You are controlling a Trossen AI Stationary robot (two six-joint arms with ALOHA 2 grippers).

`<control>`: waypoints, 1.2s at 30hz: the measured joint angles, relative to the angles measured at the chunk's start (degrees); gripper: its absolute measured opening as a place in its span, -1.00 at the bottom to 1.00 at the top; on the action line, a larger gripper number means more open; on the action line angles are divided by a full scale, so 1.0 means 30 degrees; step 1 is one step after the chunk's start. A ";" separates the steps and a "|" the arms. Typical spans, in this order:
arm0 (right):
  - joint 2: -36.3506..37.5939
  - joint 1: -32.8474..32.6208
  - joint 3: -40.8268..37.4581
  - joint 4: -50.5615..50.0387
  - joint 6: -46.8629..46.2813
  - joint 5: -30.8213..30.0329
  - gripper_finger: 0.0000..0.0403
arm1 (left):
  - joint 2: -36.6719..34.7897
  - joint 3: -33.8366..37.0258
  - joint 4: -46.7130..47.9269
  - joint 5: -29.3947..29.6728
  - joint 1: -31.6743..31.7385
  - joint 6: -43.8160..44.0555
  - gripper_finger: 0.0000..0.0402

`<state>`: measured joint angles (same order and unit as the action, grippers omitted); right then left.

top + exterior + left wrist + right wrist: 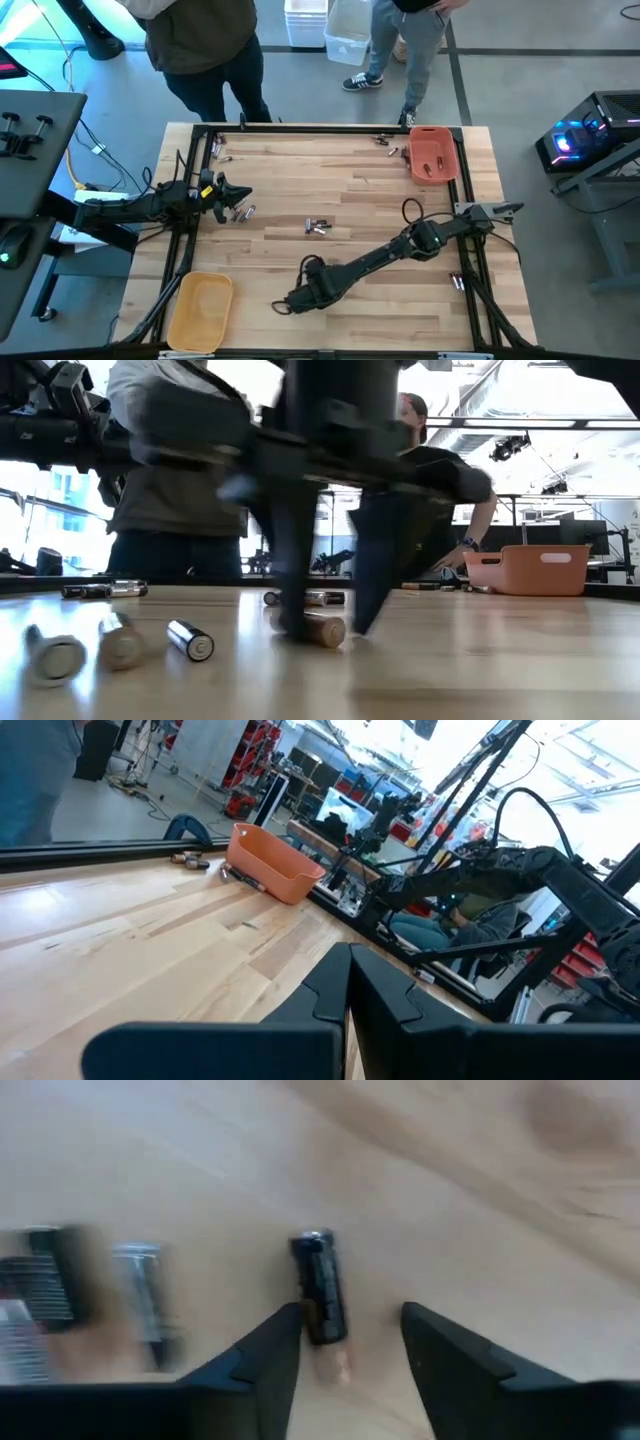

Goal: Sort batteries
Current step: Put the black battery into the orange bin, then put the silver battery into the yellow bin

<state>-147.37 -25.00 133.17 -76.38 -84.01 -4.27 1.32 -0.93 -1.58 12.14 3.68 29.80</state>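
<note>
My right gripper [292, 300] points down near the table's front edge, open, its fingers on either side of one dark battery [320, 1285] that lies on its side on the wood [318, 629]. More batteries [140, 1295] lie beside it, three of them close to the low camera [120, 642]. Other batteries lie mid-table [316, 228] and by my left gripper [240, 193], which is shut, level and holding nothing at the table's left. An orange tray [433, 155] stands at the far right and a yellow tray [200, 310] at the near left. My right gripper comes at the battery from above, fingers pointing down, standing across it near one end. One fingertip [285, 1325] stands right beside the battery's side [322, 1325]; I cannot tell whether it touches. The other finger is clear of it. The battery lies flat on the table.
Loose batteries lie at the far left corner [218, 150], the far edge [385, 140] and the right side [456, 282]. Two people [200, 50] stand beyond the far edge. A black frame [330, 127] runs along the table's borders.
</note>
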 joint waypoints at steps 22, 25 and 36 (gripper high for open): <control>0.2506 -0.1475 0.0522 0.1646 0.2230 -0.2872 -0.99 | 0.0058 0.0000 0.0000 0.0000 -0.0001 0.0000 -1.00; 0.2506 -0.1306 0.0514 0.1565 0.2061 -0.3212 -0.99 | 0.0058 -0.0005 0.0000 0.0000 -0.0003 0.0005 -1.00; 0.2506 -0.1206 0.0512 0.4329 0.3615 -0.2171 -1.00 | 0.0058 -0.0007 0.0000 0.0000 0.0000 0.0000 -1.00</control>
<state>-139.85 -28.62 134.71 -63.39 -73.17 -10.78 1.50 -0.95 -1.58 12.14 3.68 29.80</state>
